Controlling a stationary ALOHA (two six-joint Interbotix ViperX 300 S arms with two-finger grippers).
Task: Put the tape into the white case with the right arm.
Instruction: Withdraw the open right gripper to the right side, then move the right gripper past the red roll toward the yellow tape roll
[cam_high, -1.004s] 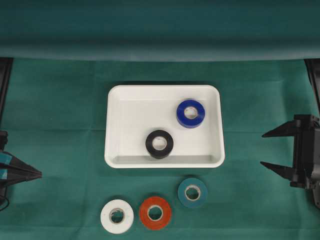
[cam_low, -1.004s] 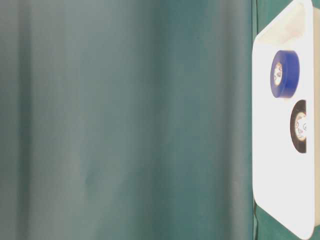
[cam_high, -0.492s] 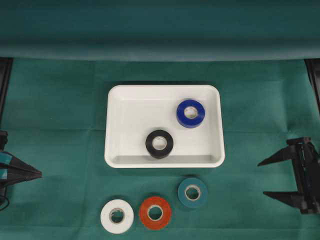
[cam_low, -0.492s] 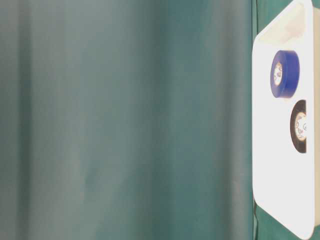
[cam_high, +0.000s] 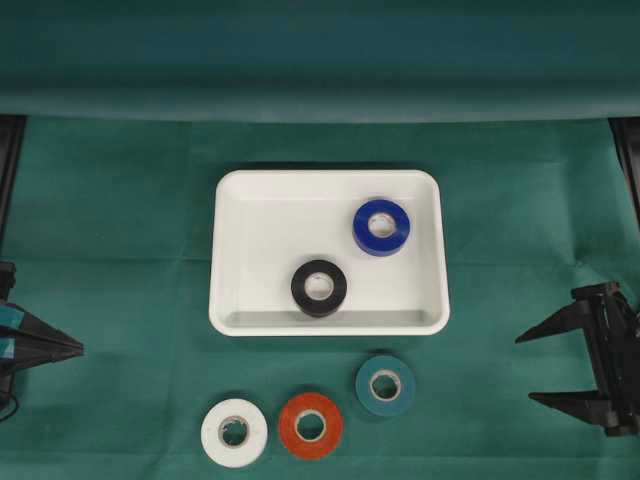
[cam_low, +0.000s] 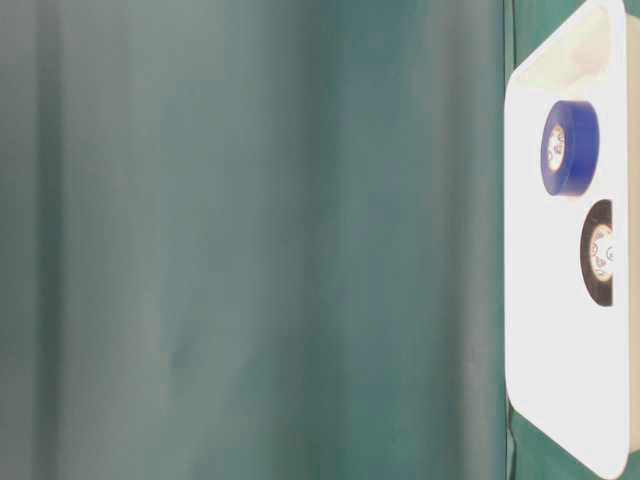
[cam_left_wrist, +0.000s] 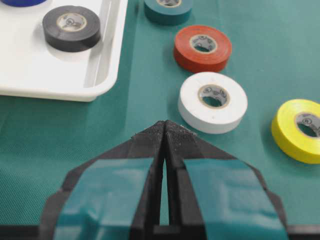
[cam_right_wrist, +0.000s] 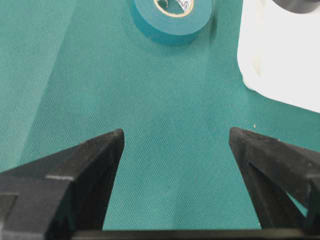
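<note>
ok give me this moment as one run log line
right gripper: open, empty, aimed at teal tape | left gripper: shut, parked | white case: blue tape, black tape

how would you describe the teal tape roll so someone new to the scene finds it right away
Start at the white case in the middle of the green cloth; two rolls already lie inside it. Just outside its near long edge, toward its right corner, lies the teal tape roll, flat on the cloth. It is the closest loose roll to the case, and nearly matches the cloth, unlike the red roll and white roll beside it.
</note>
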